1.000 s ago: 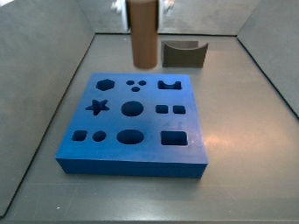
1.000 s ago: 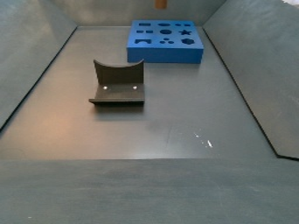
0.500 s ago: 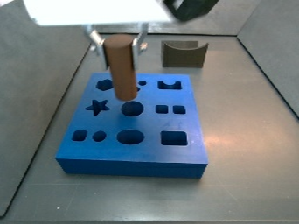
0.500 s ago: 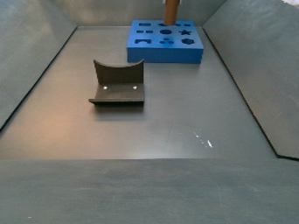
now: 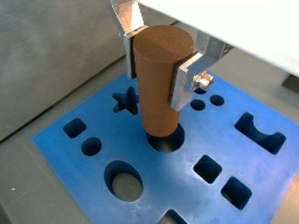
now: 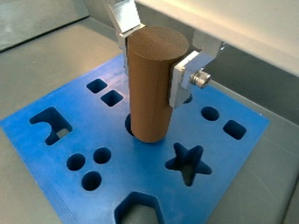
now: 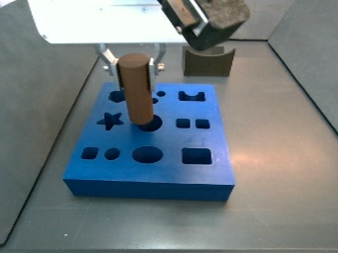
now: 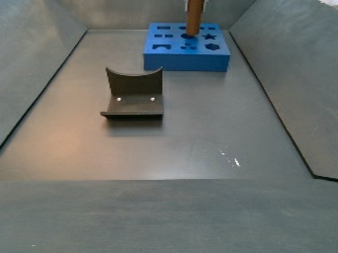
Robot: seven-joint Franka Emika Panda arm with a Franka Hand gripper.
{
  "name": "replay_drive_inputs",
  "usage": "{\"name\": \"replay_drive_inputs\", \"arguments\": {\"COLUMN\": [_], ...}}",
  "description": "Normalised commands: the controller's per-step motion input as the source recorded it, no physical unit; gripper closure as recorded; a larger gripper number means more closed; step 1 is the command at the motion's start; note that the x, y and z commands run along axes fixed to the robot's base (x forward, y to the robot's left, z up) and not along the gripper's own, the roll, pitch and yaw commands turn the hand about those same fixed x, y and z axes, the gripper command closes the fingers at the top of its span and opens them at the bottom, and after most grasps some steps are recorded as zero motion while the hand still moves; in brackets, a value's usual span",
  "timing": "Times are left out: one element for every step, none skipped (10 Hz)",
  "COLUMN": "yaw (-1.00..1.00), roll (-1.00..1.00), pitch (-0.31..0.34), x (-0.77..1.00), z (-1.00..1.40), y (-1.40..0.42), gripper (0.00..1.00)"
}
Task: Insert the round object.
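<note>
My gripper (image 5: 158,63) is shut on the round object (image 5: 159,83), a brown upright wooden cylinder. It also shows in a wrist view (image 6: 152,83) and in both side views (image 7: 134,89) (image 8: 193,15). The peg stands over the blue block (image 7: 152,138), its lower end a little to one side of the round hole (image 5: 166,140) in the block's middle. The silver fingers (image 6: 183,77) clamp the peg near its top.
The blue block (image 8: 188,47) has several other cut-outs: a star (image 6: 186,162), a hexagon, squares, ovals and small round holes. A dark olive-grey block with a curved notch (image 8: 133,93) stands on the grey floor, apart from the blue block (image 7: 209,61). Grey walls enclose the floor.
The gripper has come down and sideways with the peg, from high above the block to just beside the round middle hole. The notched block has not moved.
</note>
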Motion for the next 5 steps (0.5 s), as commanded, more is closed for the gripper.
{"name": "replay_drive_inputs", "arguments": {"yaw": [-0.13, -0.12, -0.09, -0.04, -0.01], "roll": [0.0, 0.02, 0.02, 0.01, 0.05], "pitch": [0.036, 0.026, 0.0, 0.0, -0.007], "x": [0.29, 0.28, 0.12, 0.0, 0.0], "z": [-0.15, -0.25, -0.3, -0.31, -0.37], "y": [-0.01, -0.03, -0.05, -0.05, -0.05], "gripper": [1.0, 1.0, 1.0, 1.0, 1.0]}}
